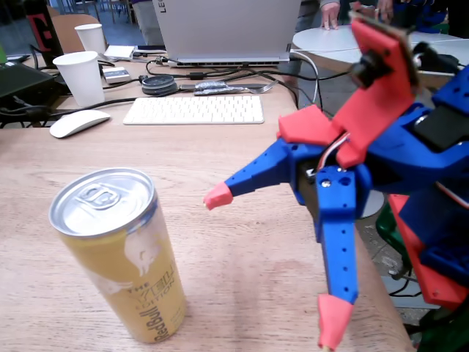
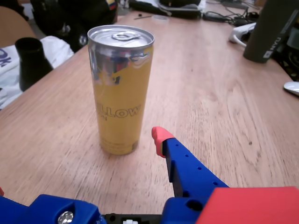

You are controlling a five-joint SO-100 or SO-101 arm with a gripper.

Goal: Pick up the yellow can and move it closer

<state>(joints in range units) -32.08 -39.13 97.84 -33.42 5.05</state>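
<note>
Standing upright near the desk front edge, the Red Bull can may tip if the wide-open, empty gripper probably bumps its side.

Glossy yellow-lacquered metal is seen on the yellow can, matt moulded plastic on the gripper, and smooth grained wood on the table.

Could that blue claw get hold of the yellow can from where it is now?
Probably yes. The gripper is wide open and empty, and the yellow can stands upright on bare wooden table with nothing between them. In the wrist view the can sits just ahead of the red fingertip.
</note>
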